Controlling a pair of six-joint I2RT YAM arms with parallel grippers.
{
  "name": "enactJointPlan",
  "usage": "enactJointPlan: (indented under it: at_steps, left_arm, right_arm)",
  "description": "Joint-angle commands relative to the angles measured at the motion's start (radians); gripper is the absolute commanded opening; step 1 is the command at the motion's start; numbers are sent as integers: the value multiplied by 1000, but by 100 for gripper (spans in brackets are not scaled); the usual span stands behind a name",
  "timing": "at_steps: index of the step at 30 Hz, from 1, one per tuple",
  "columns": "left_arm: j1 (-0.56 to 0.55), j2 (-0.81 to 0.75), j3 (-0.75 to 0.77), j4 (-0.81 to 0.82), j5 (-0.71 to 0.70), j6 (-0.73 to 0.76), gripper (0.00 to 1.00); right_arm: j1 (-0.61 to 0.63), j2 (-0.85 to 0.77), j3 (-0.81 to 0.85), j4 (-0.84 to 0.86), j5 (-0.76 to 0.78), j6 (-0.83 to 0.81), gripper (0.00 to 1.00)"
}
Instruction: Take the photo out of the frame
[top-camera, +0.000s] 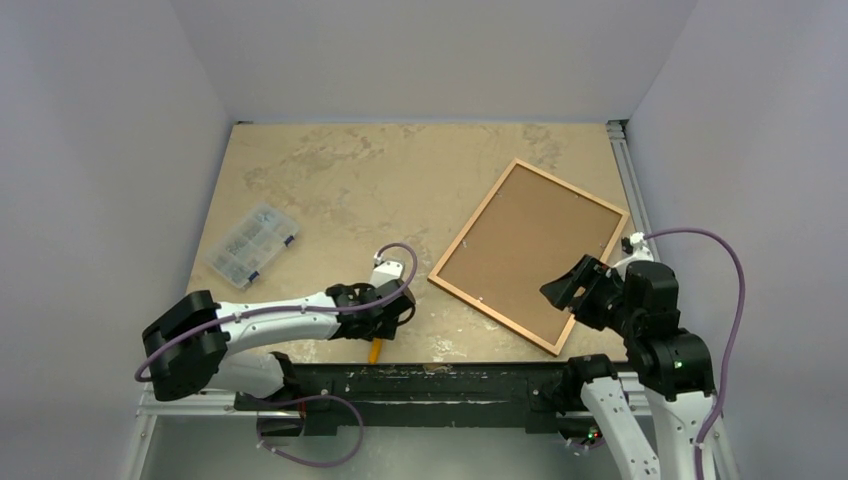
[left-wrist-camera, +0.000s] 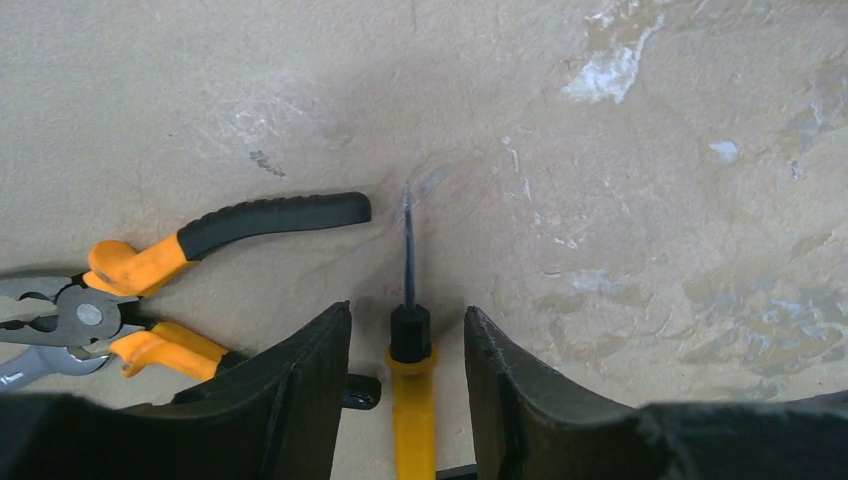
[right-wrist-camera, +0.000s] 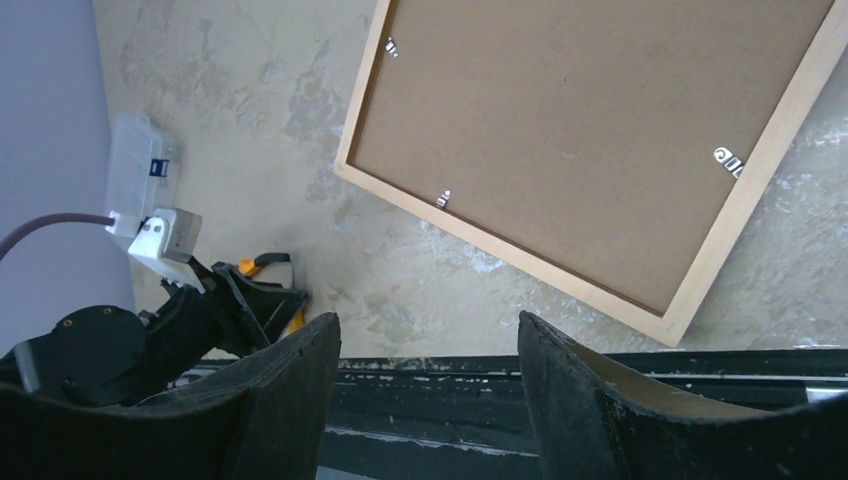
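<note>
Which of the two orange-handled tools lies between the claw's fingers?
The thin-shafted screwdriver; the pliers lie outside the fingers of the left gripper.

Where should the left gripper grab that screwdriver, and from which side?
On the yellow handle of the screwdriver, just behind its black collar, coming from above with the left gripper astride it: it lies flat, its shaft is thin, and pliers lie close alongside.

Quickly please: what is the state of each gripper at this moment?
Left gripper: open, jaws on either side of the screwdriver, not gripping it.
Right gripper: open, holding nothing.
</note>
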Motion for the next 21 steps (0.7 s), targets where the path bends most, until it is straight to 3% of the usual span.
enactJointPlan:
  at_steps: [1, 3, 6, 8, 15, 17, 21]
  left_arm:
    - [-27, 18, -10, 35, -19, -39, 42]
    - [-29, 26, -25, 43, -9, -58, 39]
    - [-29, 12, -54, 72, 4, -70, 22]
    - [-29, 0, -72, 97, 19, -73, 17]
    - [-28, -78, -58, 94, 15, -43, 7]
    - [-29, -123, -37, 72, 6, -33, 0]
    - [-28, -232, -1, 44, -9, -25, 0]
  right_arm:
    - [2, -11, -26, 79, -86, 35, 63]
    - [2, -15, -45, 101, -113, 45, 63]
    - [2, -12, -53, 89, -103, 40, 63]
    - [2, -12, -54, 84, -96, 36, 63]
    - [2, -3, -141, 187, -145, 67, 63]
    - [2, 3, -186, 237, -163, 78, 63]
    - [12, 42, -279, 330, -175, 81, 63]
